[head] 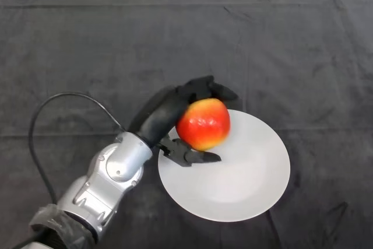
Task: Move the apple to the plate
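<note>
The round red-and-yellow apple (203, 123) is sitting in the grasp of the black left hand (169, 115), over the upper-left edge of the round white plate (245, 179). The fingers are curling around the apple's top while the thumb is clamping beneath it. The plate is lying on the dark grey cloth-covered table (87, 45).

The arm (111, 173) is silver-grey, built of smooth rounded metal shells with a round disc set into the side near the wrist. Lower down it is wrapped in a wrinkled grey sleeve. The robot hand (166, 115) is matte black, with thick, blunt fingers (215, 88) and thumb (195, 157).
</note>
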`<control>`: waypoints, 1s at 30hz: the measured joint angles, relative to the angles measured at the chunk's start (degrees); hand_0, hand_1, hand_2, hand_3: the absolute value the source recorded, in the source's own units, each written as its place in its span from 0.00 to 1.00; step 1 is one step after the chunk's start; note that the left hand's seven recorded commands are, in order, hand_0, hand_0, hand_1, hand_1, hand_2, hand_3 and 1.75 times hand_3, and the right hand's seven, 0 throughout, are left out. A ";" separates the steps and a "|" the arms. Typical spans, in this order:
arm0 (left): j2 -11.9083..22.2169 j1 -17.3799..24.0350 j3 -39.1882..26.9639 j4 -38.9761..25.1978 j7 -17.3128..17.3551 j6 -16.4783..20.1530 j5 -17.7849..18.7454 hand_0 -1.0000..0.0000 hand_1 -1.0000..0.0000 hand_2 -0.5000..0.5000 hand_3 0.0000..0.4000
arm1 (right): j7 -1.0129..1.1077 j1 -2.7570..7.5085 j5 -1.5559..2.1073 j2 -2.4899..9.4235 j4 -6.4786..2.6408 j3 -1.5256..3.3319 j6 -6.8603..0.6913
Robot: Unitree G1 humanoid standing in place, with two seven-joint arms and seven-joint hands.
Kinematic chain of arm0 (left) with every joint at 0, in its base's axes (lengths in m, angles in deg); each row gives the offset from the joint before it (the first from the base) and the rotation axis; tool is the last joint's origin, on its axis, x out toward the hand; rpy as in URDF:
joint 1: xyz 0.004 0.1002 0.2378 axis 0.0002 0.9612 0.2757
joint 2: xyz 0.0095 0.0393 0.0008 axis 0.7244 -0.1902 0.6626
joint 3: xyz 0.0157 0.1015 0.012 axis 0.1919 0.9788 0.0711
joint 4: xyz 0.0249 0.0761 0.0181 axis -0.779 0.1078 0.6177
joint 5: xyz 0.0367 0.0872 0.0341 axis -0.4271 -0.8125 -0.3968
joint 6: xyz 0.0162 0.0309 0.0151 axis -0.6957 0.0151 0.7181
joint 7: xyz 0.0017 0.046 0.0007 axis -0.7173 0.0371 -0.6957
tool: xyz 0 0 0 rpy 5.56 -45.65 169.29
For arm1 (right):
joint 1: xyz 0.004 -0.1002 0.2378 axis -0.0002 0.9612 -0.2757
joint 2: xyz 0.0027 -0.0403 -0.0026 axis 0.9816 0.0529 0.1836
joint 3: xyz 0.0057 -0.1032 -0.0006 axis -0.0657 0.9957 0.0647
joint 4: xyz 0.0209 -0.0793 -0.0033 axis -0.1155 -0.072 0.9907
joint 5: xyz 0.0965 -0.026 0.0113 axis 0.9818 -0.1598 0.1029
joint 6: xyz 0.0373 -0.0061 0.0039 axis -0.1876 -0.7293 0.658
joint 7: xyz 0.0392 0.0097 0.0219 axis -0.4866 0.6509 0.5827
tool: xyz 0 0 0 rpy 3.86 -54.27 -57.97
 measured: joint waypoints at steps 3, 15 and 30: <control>0.04 0.00 1.82 0.00 -0.06 0.33 1.12 0.00 0.07 0.46 1.00 | 0.00 0.00 0.00 0.00 0.00 0.00 0.00; 0.26 0.00 8.89 0.53 -0.08 0.31 2.46 0.00 0.11 0.44 1.00 | 0.00 0.00 0.00 0.00 0.00 0.00 0.00; 0.30 -0.29 10.89 3.42 0.18 0.84 5.50 1.00 1.00 0.50 0.00 | 0.00 0.00 0.00 0.00 0.00 0.00 0.00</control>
